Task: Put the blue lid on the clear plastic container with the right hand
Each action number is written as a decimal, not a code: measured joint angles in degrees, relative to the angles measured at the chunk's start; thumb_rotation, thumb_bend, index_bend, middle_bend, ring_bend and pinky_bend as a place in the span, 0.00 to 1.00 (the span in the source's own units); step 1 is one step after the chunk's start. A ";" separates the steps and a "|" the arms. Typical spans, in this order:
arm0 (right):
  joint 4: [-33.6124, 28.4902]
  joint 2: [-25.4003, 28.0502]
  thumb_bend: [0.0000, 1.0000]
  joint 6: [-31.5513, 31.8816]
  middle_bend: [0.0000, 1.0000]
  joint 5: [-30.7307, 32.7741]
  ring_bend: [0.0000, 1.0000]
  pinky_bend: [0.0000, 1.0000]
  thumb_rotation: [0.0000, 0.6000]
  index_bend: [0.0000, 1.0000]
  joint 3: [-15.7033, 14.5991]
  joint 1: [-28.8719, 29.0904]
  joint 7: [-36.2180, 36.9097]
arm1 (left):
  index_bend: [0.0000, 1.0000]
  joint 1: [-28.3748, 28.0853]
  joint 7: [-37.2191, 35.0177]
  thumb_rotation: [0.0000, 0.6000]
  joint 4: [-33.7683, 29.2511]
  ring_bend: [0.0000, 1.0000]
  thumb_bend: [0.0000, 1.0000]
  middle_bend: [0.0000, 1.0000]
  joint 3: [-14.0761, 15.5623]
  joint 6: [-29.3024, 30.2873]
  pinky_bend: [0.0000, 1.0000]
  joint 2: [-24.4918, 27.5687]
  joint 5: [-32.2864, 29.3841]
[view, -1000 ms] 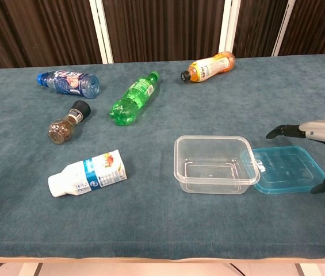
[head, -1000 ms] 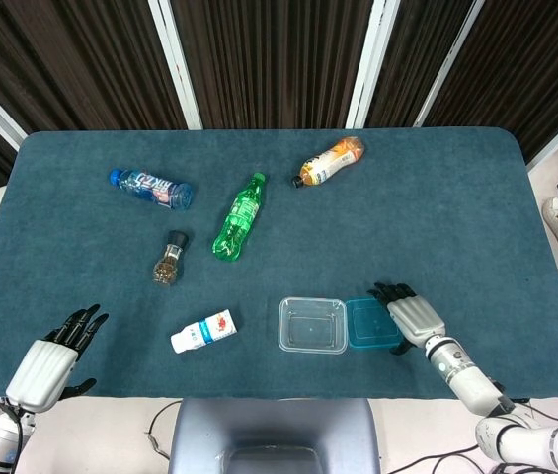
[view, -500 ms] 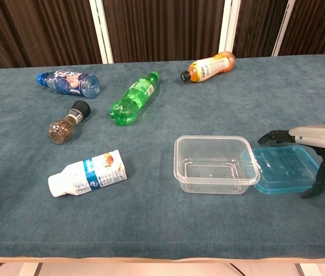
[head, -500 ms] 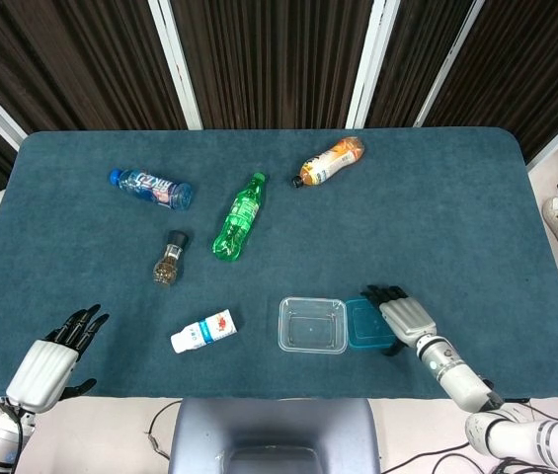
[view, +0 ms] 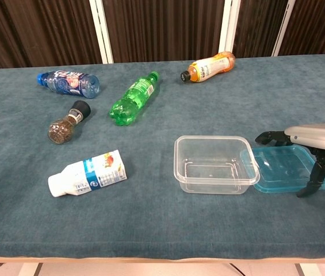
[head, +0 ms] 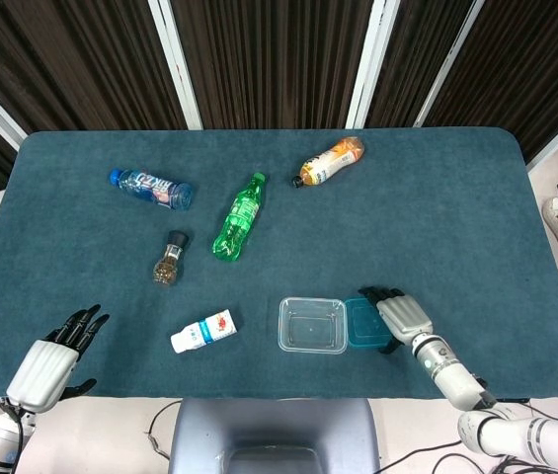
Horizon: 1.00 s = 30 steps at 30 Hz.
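My left hand [head: 56, 357] sits at the near left corner of the tabletop [head: 456, 217], fingers spread, holding nothing, with bare cloth all round it. Further in lie a blue water bottle [head: 150, 188], a small spice grinder [head: 168, 259], and a white bottle [head: 203, 332] near the front edge. A green bottle [head: 238, 217] lies around the middle, and an orange bottle [head: 331, 162] lies close to the far edge. The clear plastic container [view: 215, 164] stands upright and uncovered near the front edge, open cloth between it and the white bottle. The blue lid [view: 283, 169] lies flat just beside it on its right, its left edge tucked under the container's rim. My right hand [view: 314, 141] hovers over the lid's right side, fingers extended above it and the thumb pointing down at its near right edge; I cannot tell whether it touches. The far right of the tabletop is wide open.
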 measured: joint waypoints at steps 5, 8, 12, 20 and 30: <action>-0.32 0.02 0.28 1.88 0.49 -0.27 0.67 0.57 1.00 0.46 -0.22 -0.42 -0.32 | 0.09 0.00 0.01 1.00 -0.05 0.09 0.34 0.01 -0.02 -0.03 0.44 0.01 -0.05; -0.77 0.18 0.30 3.87 0.52 -1.02 0.71 0.60 1.00 0.50 -0.29 -1.04 -0.39 | 0.09 0.01 0.09 1.00 -0.07 0.09 0.34 0.01 0.04 -0.01 0.44 0.02 0.05; -1.70 0.63 0.30 7.84 0.53 -2.71 0.72 0.60 1.00 0.51 -0.33 -2.41 -0.46 | 0.09 -0.03 0.25 1.00 -0.11 0.09 0.34 0.01 0.04 -0.17 0.44 -0.01 -0.02; -5.88 2.50 0.30 18.19 0.53 -9.16 0.72 0.60 1.00 0.51 -0.52 -6.80 0.56 | 0.09 -0.10 0.73 1.00 -0.24 0.09 0.34 0.01 0.08 -0.44 0.44 -0.13 -0.06; -14.30 4.64 0.30 22.55 0.53 -14.00 0.72 0.60 1.00 0.51 -0.34 -9.06 -0.86 | 0.09 -0.17 -0.41 1.00 -0.30 0.09 0.34 0.01 0.17 -0.51 0.44 0.17 -0.07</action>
